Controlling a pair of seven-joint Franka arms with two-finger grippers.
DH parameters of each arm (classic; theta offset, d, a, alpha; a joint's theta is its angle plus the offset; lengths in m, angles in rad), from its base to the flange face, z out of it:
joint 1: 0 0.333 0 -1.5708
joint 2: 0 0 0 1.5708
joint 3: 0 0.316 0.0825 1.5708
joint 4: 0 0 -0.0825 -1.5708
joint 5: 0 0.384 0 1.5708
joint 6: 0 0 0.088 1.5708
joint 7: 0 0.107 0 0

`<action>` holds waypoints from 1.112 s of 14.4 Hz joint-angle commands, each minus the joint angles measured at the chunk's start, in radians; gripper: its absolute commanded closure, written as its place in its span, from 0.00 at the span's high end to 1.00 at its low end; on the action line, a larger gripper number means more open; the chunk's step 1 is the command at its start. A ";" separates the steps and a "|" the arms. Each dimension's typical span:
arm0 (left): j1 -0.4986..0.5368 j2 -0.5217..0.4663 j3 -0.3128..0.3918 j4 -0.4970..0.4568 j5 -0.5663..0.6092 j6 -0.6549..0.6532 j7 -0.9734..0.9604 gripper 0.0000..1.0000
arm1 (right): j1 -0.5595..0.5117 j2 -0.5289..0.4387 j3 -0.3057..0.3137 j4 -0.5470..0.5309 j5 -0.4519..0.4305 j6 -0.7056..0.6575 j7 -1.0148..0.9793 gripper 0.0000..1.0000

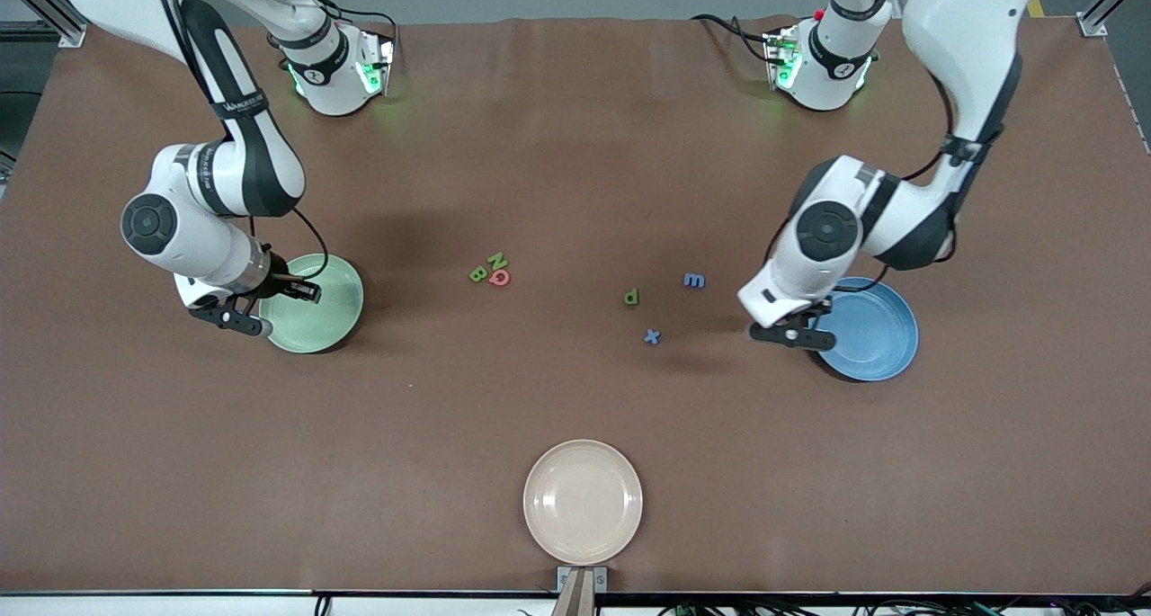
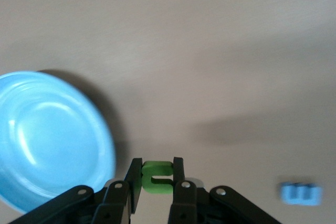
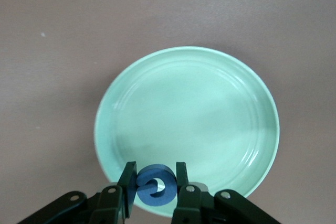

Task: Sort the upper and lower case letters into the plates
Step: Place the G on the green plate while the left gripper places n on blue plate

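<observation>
Over the green plate (image 3: pixel 186 124), the right hand (image 3: pixel 156 184) is pinching the blue G (image 3: pixel 155 183) for dropping; beside the blue plate (image 2: pixel 50 140), the left hand (image 2: pixel 157 178) is pinching a green n (image 2: pixel 156 177).

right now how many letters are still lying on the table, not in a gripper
6: green N, green B and red Q clustered mid-table; green p, blue m and blue x toward the left arm's end. Two more are held in grippers.

A beige plate (image 1: pixel 583 502) lies on the brown table (image 1: pixel 575 148), at the edge nearest the front camera. It sits well apart from both sets of jaws, about midway between them and nearer the camera.
</observation>
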 commanded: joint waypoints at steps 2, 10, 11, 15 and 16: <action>0.132 -0.030 -0.014 -0.063 0.022 0.046 0.109 0.08 | -0.052 -0.008 0.021 -0.111 -0.002 0.142 -0.064 0.00; 0.311 0.063 -0.014 -0.083 0.174 0.216 0.284 0.08 | -0.061 0.044 0.022 -0.131 -0.002 0.206 -0.068 0.27; 0.312 0.071 -0.013 -0.085 0.174 0.230 0.310 0.08 | -0.061 0.046 0.022 -0.131 -0.002 0.206 -0.068 0.66; 0.347 0.092 -0.014 -0.091 0.211 0.249 0.380 0.11 | -0.050 0.038 0.025 -0.128 0.007 0.189 -0.049 1.00; 0.349 0.092 -0.014 -0.095 0.214 0.253 0.387 0.11 | -0.041 0.034 0.031 -0.123 0.010 0.168 -0.026 1.00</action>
